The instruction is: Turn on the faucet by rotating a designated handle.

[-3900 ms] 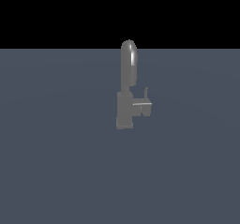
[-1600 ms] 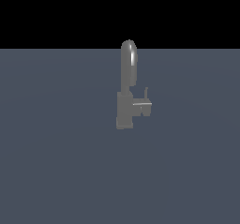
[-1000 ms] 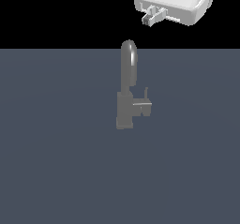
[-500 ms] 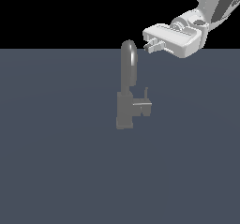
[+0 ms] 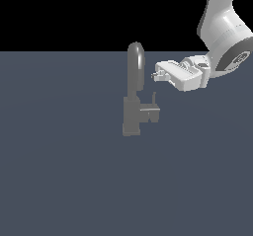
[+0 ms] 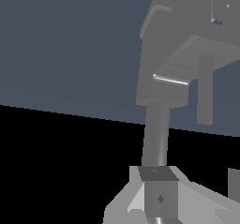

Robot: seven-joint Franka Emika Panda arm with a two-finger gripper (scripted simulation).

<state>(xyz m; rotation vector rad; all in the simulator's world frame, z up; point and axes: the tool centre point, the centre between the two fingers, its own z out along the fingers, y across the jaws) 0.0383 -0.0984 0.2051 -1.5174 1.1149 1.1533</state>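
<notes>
Pincer [image 5: 157,75] beside faucet [image 5: 134,92] spout, above handle [image 5: 151,111], touching neither; finger gap indiscernible.

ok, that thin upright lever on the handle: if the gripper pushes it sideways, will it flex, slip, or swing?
The lever looks like rigid grey metal, so probably no flex. It's thin and smooth, so a fingertip could slide off it. It sits on a short handle jutting from the faucet, so it likely swings about the body. The gripper hangs above, not touching.
</notes>
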